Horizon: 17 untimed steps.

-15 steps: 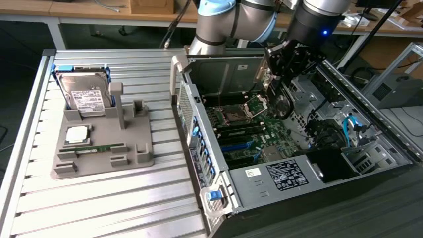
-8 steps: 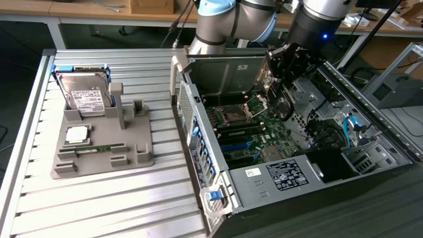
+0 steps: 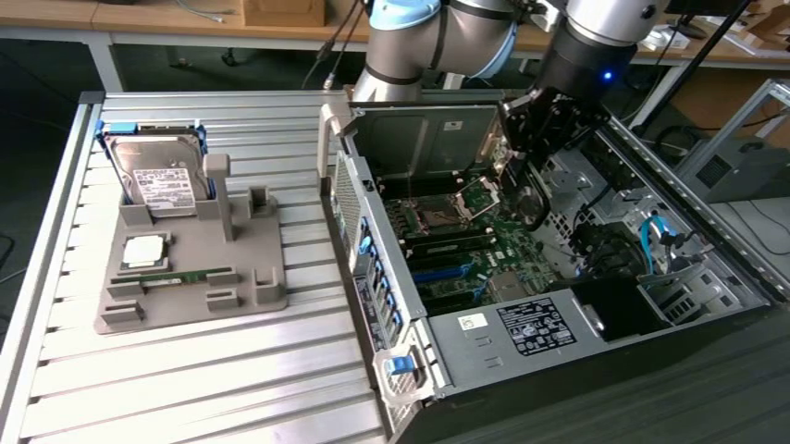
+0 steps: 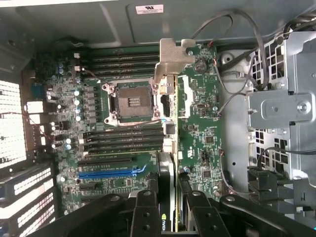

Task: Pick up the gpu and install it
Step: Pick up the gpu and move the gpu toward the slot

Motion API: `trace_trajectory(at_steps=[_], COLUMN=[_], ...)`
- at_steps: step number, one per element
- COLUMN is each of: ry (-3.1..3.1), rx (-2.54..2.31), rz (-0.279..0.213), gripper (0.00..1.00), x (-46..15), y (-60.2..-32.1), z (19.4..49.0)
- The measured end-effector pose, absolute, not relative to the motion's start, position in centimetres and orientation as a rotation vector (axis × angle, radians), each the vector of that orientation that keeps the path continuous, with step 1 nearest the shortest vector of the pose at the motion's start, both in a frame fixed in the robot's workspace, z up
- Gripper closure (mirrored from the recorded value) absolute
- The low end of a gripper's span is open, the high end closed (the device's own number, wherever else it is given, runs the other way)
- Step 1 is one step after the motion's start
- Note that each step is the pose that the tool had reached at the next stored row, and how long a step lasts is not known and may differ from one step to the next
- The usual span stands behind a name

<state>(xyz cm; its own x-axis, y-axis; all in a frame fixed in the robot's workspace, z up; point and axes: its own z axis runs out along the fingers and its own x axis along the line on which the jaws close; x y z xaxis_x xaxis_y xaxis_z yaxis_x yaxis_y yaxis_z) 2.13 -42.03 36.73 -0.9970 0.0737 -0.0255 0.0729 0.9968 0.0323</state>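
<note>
The gpu (image 4: 169, 138) hangs edge-on inside the open computer case (image 3: 370, 231), held above the motherboard (image 4: 123, 163) and not seated in any slot. Its silver end bracket (image 4: 174, 59) points away from the wrist, and its black cooler side runs back between the fingers (image 4: 145, 207). The gripper (image 4: 169, 192) has its jaws clamped on the card's two flat faces. In the exterior view the gripper (image 3: 524, 148) reaches down into the far part of the case, and the gpu (image 3: 521, 185) sits just below it over the board. Beside the card in the wrist view lies the open processor socket (image 4: 131, 101), and a blue expansion slot (image 4: 108, 174) lies nearer the wrist. On the slatted worktop (image 3: 185, 388), at the exterior view's left and well apart from the case, a grey holder (image 3: 185, 296) carries a hard drive (image 3: 158, 176) standing tilted, a processor chip (image 3: 144, 250) and a RAM stick (image 3: 173, 276).
</note>
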Motion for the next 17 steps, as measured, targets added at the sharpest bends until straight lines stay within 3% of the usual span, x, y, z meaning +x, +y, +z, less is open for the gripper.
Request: trace_trajectory(at_steps=[17], ry=[3.112], rx=[0.114], rz=[0.048], gripper=[0.73], x=[2.46], y=[-42.16], z=[36.37])
